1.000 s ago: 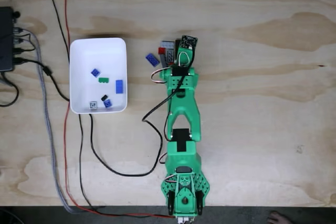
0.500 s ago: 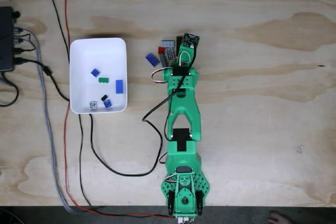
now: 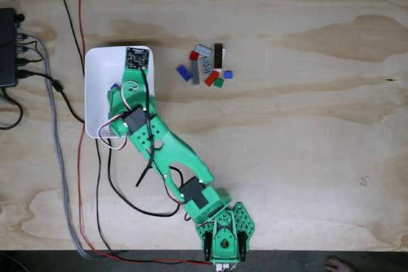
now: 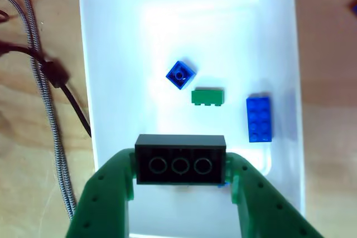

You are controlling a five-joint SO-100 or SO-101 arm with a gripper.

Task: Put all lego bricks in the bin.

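My gripper (image 4: 179, 165) clenched a black brick (image 4: 180, 159) above the bin (image 4: 111, 37), well inside its walls.

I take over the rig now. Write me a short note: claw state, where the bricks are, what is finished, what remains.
Claw: shut on a black brick, held above the bin.
In the bin: a small blue brick, a green brick, a long blue brick.
Left: release the black brick, then fetch the cluster of bricks on the table right of the bin in the fixed view.
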